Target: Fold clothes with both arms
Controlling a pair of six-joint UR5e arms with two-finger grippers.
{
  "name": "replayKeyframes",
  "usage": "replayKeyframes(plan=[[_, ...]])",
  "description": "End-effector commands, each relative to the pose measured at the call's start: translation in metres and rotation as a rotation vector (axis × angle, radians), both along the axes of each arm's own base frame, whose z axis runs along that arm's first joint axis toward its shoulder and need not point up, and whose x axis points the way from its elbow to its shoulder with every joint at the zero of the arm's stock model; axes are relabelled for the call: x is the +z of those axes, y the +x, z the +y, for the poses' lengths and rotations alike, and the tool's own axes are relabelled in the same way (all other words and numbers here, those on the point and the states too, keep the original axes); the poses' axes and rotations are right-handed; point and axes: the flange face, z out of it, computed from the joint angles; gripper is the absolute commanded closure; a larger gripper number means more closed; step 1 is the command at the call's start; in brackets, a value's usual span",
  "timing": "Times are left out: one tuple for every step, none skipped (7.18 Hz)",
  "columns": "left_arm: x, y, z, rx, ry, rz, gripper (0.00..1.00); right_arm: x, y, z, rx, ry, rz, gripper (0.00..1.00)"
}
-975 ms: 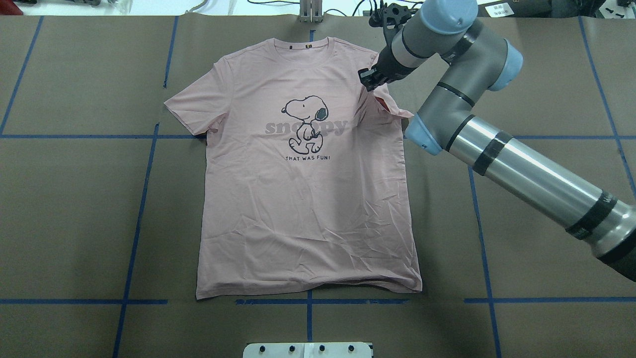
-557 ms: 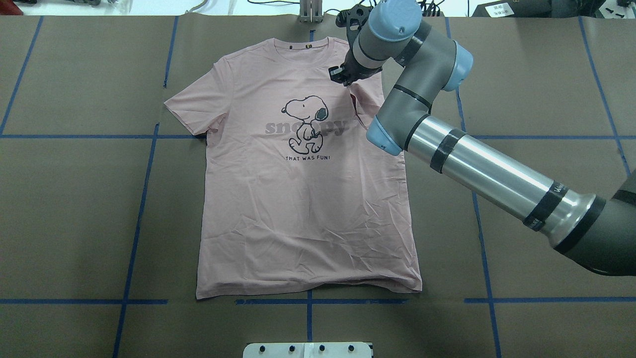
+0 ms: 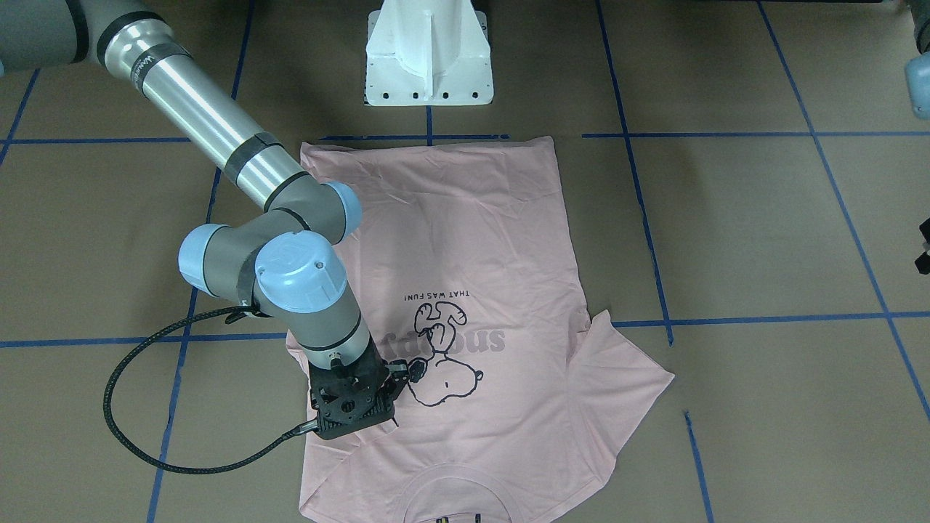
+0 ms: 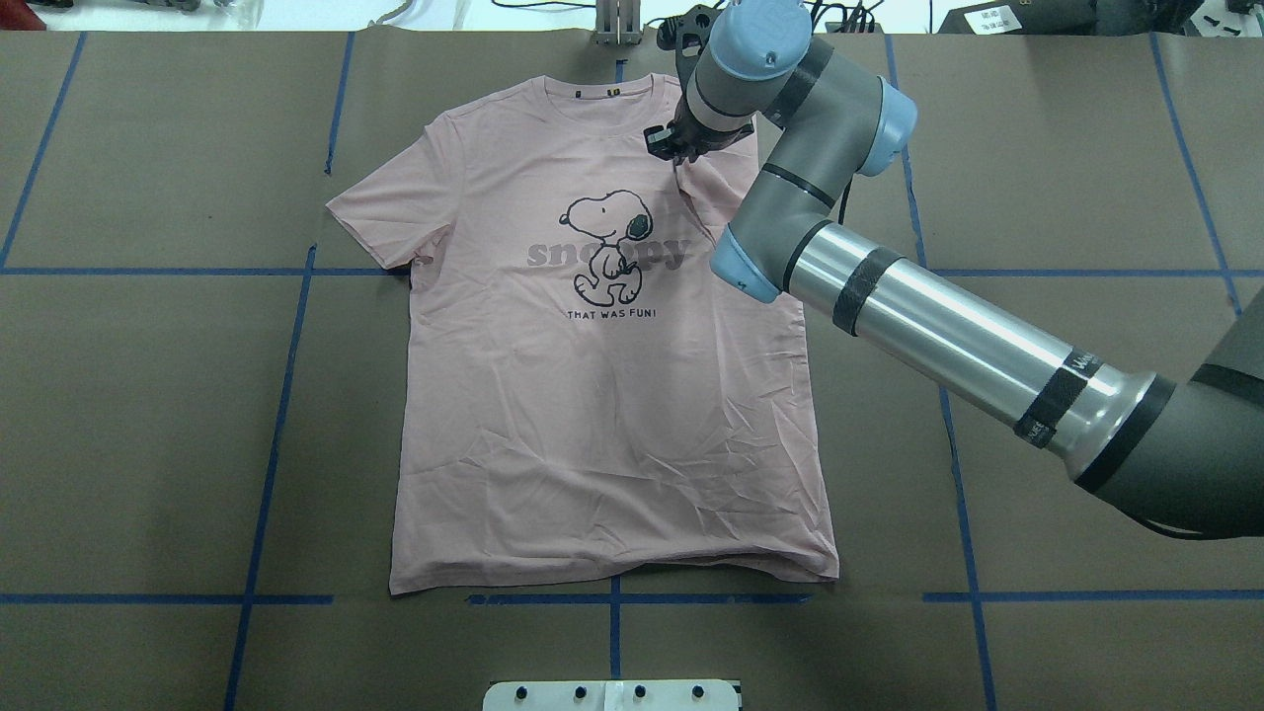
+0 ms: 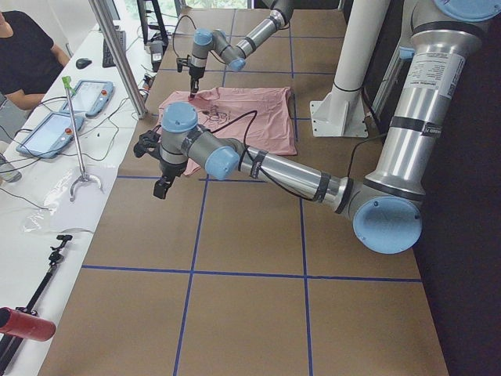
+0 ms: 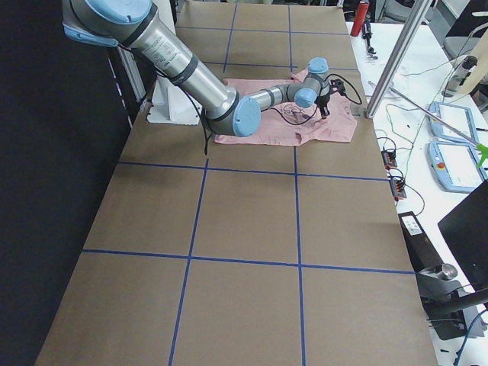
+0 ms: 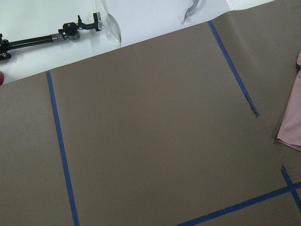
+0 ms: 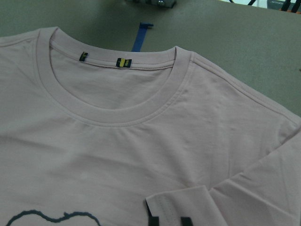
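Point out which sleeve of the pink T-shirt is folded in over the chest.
The right-side sleeve, just released by the right gripper and lying over the chest; the left-side sleeve lies spread flat on the table.

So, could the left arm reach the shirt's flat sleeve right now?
Probably yes: the left claw hangs over the table beside that sleeve, nothing between them, and the right claw has just let go of the other sleeve.

The right arm (image 4: 938, 331) and left arm (image 5: 286, 170) are silver tubes with grey joints, pale blue caps and black bands; a black ribbed cable (image 3: 107, 403) loops from the right wrist
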Motion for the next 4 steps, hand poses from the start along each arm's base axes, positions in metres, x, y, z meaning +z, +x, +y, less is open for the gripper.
replayKeyframes(plan=[[-0.01,0.027,-0.009,0.0,-0.026,0.014,0.0,-0.027,0.0,0.011,0.041,-0.097,-0.093,0.0],[-0.028,0.056,-0.018,-0.054,-0.045,-0.003,0.0,-0.046,0.002,0.021,0.038,-0.18,-0.161,0.0],[-0.048,0.108,-0.022,-0.113,-0.095,0.005,0.0,-0.059,0.009,0.033,0.034,-0.307,-0.17,0.0],[-0.061,0.161,-0.019,-0.162,-0.176,0.04,0.0,-0.067,0.026,0.051,0.041,-0.396,-0.102,0.0]])
